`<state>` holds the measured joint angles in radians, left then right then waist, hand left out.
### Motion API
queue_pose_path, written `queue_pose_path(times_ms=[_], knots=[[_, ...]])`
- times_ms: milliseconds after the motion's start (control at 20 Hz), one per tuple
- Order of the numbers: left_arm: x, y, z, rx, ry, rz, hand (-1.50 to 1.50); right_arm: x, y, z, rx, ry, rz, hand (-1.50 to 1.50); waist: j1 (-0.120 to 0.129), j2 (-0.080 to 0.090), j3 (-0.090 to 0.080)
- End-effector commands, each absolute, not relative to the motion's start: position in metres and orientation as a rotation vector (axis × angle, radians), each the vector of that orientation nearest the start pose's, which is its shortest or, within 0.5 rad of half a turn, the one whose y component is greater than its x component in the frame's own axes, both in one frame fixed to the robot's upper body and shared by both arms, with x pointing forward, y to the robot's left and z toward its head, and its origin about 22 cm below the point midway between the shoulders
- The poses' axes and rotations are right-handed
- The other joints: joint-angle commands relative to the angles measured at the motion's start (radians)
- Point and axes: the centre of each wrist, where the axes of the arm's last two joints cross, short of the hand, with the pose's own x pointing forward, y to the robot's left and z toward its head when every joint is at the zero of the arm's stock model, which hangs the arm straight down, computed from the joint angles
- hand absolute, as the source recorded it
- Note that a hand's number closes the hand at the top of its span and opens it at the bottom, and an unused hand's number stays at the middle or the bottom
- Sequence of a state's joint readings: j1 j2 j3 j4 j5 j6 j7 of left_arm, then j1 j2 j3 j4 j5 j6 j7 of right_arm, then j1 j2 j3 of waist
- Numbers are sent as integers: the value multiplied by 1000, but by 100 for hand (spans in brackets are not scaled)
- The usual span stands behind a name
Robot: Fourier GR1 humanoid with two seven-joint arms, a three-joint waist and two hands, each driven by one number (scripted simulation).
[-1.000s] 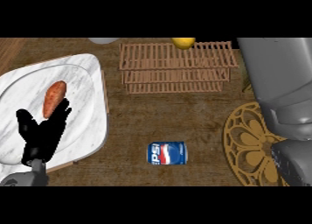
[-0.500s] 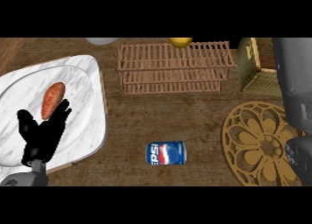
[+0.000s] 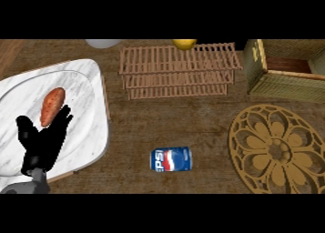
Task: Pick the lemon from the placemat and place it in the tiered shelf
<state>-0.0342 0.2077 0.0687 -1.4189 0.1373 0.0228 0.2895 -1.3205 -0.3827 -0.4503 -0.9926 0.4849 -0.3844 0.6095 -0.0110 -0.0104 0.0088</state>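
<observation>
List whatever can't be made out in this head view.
1. Right hand: outside the head view, so its state is unknown.
2. Lemon: cut by the top edge, at the back edge of the tiered shelf; whether it touches the shelf cannot be told.
3. Pale object left of the lemon: cut by the top edge, unidentifiable.
4. Woven box: cut by the right edge.
5. Marble plate: partly hidden under the open left hand.
</observation>
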Motion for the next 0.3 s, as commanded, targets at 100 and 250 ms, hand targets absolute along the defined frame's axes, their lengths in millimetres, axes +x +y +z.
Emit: queue_pose_path(times_ms=[100, 250], knots=[[240, 305, -28, 89, -1095, 71, 0, 383, -323, 377, -601, -1704, -440, -150, -1, 6, -9], [251, 309, -34, 90, -1104, 57, 0, 368, -342, 378, -606, -1733, -426, -150, -3, 9, -9]])
